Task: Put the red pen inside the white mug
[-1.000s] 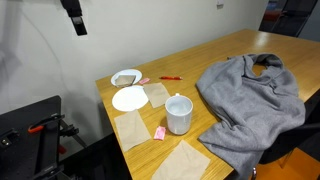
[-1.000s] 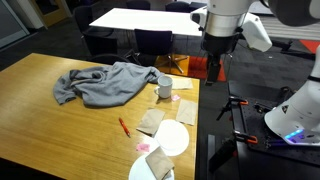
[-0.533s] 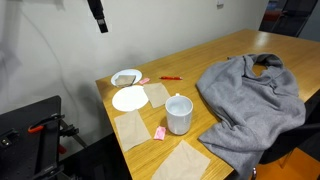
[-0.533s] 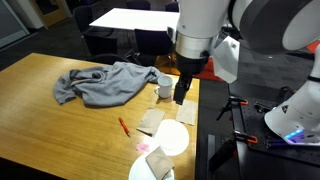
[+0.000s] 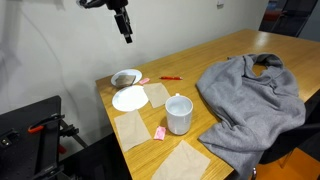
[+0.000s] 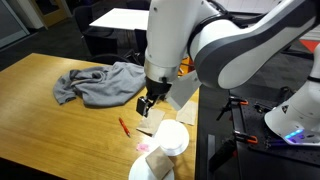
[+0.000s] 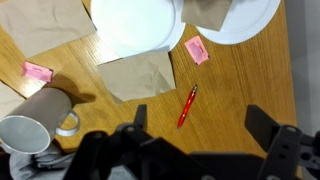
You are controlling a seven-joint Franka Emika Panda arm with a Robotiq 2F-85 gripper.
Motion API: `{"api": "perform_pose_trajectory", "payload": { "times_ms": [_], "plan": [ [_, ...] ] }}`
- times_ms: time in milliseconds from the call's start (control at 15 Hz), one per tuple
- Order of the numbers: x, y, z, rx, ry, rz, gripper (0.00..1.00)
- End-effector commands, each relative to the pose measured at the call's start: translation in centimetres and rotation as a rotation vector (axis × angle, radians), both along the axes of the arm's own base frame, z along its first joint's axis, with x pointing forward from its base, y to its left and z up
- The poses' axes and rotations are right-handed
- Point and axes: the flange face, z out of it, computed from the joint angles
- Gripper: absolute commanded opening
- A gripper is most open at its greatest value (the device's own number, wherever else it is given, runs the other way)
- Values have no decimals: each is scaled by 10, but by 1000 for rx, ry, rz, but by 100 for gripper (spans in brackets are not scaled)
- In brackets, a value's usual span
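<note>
The red pen [image 5: 171, 77] lies flat on the wooden table, beyond the plates; it also shows in an exterior view [image 6: 124, 127] and in the wrist view [image 7: 187, 105]. The white mug [image 5: 179, 113] stands upright near the table's front edge, empty, and appears at the lower left of the wrist view [image 7: 33, 123]. In an exterior view the arm hides the mug. My gripper [image 5: 124, 25] [image 6: 146, 103] hangs well above the table, open and empty. In the wrist view its fingers [image 7: 200, 125] straddle the space just below the pen.
A white plate [image 5: 130, 98] and a shallow bowl [image 5: 126, 77] sit at the table's corner, with several brown napkins [image 5: 132, 128] around them. A small pink packet [image 5: 159, 132] lies by the mug. A crumpled grey garment [image 5: 250, 100] covers the table past the mug.
The arm has swung in from beside the table to above the plates and pen, and has come lower. Nothing on the table has moved.
</note>
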Motion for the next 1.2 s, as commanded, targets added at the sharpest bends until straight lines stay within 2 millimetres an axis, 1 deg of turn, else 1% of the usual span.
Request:
{"api": "perform_pose_trajectory", "payload": {
  "times_ms": [0,200,467,733,867,933,1067,1133],
  "plan": [
    [31,10,-26,-20,-60,-70,100],
    [50,10,-52,-63,-104,-126,100],
    [70,10,-85,-106,-130,-184,100],
    [82,16,-118,-112,-120,-205,100],
    [84,18,-133,-116,-89,-183,100],
    [76,13,-125,-119,-86,-181,100],
    [78,15,-136,-124,-76,-178,100],
    [79,15,-138,-125,-76,-178,100]
  ]
}}
